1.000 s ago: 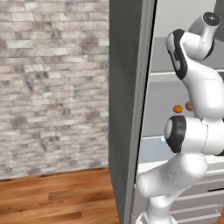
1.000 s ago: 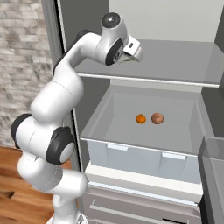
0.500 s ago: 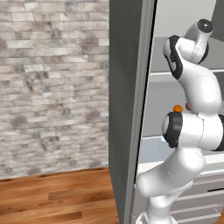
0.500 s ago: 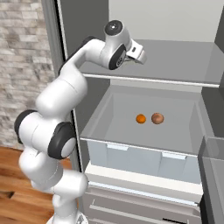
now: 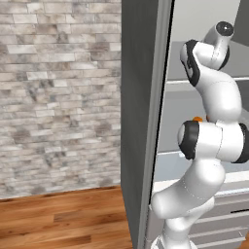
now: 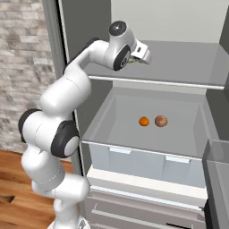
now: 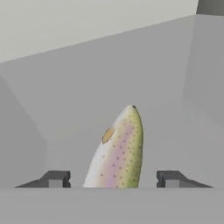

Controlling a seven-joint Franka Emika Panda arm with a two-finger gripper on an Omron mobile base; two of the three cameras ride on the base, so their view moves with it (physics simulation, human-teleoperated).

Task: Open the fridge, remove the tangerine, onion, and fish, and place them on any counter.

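The fridge (image 6: 179, 62) stands open. On its upper shelf lies the fish (image 7: 118, 153), speckled greenish and pink, pointing away from the hand. My gripper (image 7: 113, 179) straddles its near end; the fingertips (image 7: 57, 179) stand to either side with a gap between each and the fish, so it is open. In the right base view the gripper (image 6: 144, 54) reaches over that upper shelf. One shelf down, the bright orange tangerine (image 6: 143, 121) sits just left of the reddish-brown onion (image 6: 160, 120). A sliver of the tangerine (image 5: 197, 118) peeks out behind the arm.
A clear drawer front (image 6: 143, 156) runs below the tangerine's shelf, with grey drawers under it. A grey door shelf (image 6: 217, 170) juts in at the right. The fridge's side wall (image 5: 146, 121) stands left of the arm, with a brick wall (image 5: 58, 97) and wooden floor (image 5: 63, 219) beyond.
The hand has pushed farther in over the upper shelf. Its jaws are still wide open.
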